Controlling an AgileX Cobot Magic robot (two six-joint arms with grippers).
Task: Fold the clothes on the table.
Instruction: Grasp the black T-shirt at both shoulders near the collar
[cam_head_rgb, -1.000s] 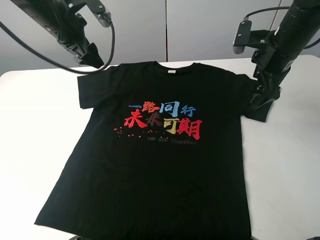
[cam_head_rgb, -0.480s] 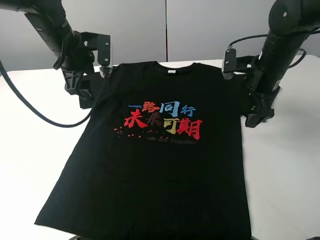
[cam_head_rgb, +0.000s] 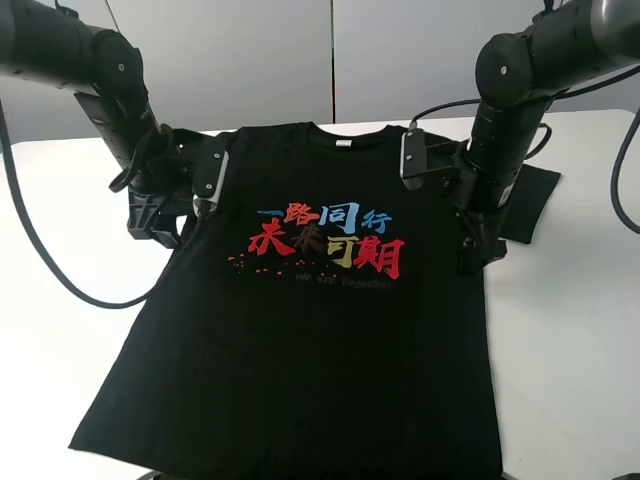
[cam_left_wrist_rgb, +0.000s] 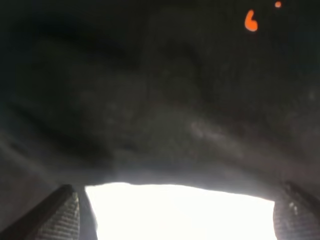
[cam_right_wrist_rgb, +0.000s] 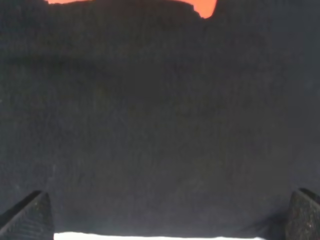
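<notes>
The black shirt lay flat, print up, on the white table, collar at 12 o'clock. The left gripper stood at its 10 o'clock edge and the right gripper at 2 o'clock. Both had their jaws spread wide and gripped nothing.

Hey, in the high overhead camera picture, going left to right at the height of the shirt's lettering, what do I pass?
White table → left hand → T-shirt's coloured lettering → right hand → shirt's sleeve → table again.
</notes>
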